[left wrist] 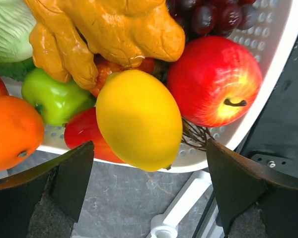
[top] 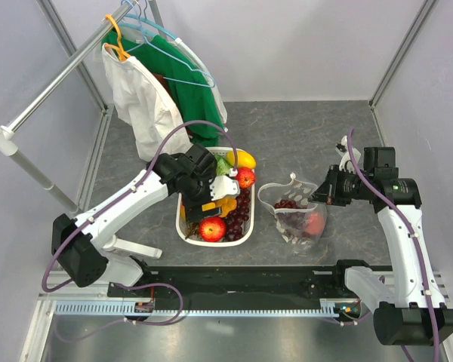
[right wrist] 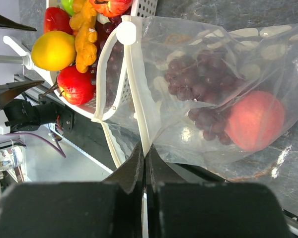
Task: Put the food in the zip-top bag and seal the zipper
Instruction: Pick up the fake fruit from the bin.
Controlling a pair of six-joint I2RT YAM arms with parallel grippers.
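Left gripper [top: 219, 197] jaws stand fully released, poised over the yellow lemon [left wrist: 139, 119] in the white basket [top: 183, 226]. Right gripper [right wrist: 145, 163] jaws are clenched on the zipper [right wrist: 136, 84] of the zip-top bag [top: 298, 215], which lies just right of the basket and holds grapes [right wrist: 198, 89] and a peach [right wrist: 256, 121].

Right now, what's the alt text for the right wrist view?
The right tool pinches the zipper of the zip-top bag, which holds grapes and a peach. Beyond it, the white basket holds a lemon, an apple and more fruit.
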